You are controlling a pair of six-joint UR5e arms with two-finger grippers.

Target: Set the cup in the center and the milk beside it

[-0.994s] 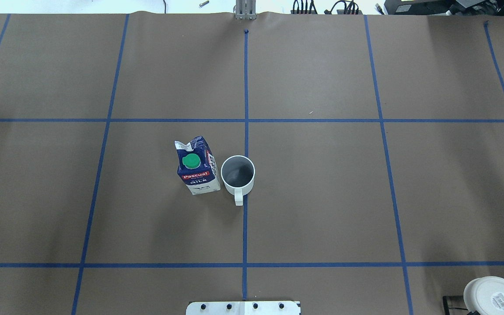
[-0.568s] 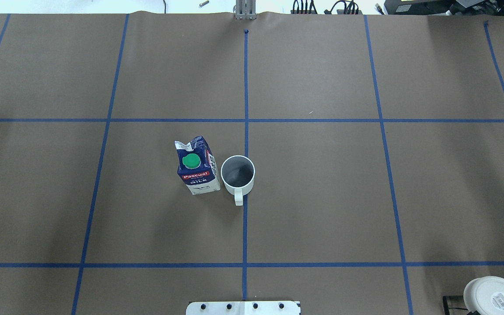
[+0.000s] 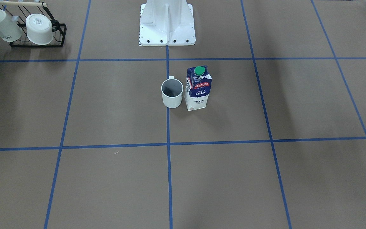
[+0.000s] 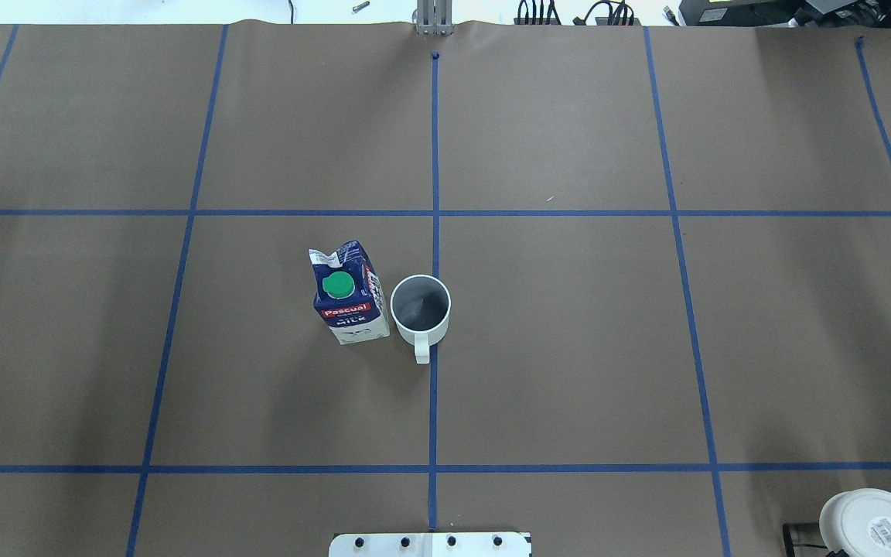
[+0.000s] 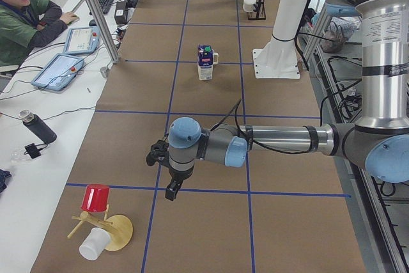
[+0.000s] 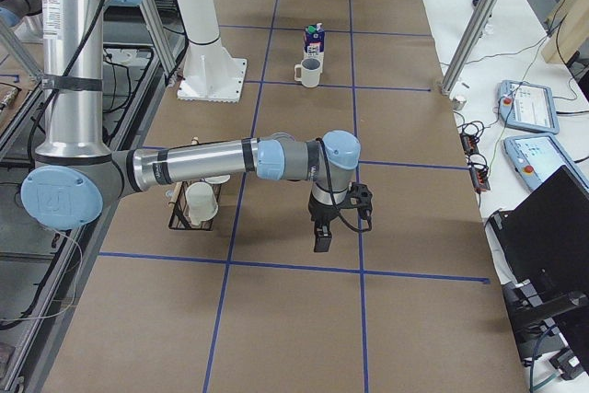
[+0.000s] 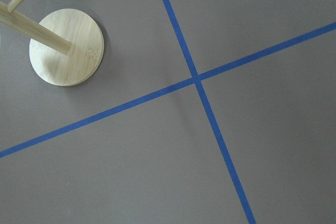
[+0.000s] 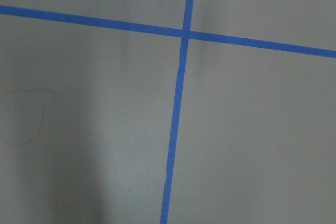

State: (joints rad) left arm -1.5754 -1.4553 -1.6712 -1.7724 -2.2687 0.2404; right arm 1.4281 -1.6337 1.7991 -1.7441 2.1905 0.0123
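The white cup (image 4: 420,309) stands upright on the centre blue tape line (image 4: 434,402), its handle toward the robot. The navy and white milk (image 4: 346,298) carton stands upright right beside it, on the robot's left. Both also show in the front view, cup (image 3: 172,93) and milk (image 3: 198,89). My left gripper (image 5: 171,190) hangs over the table's left end, far from both. My right gripper (image 6: 322,241) hangs over the right end. Each shows only in a side view, so I cannot tell if it is open or shut. The right wrist view shows only tape and paper.
A black rack (image 3: 37,43) with a white tub (image 3: 40,29) and a translucent cup (image 3: 1,25) stands near the robot's right. A wooden mug tree (image 5: 105,225) with a red cup stands at the left end; its base shows in the left wrist view (image 7: 65,53). The robot's base (image 3: 167,22) is behind the cup.
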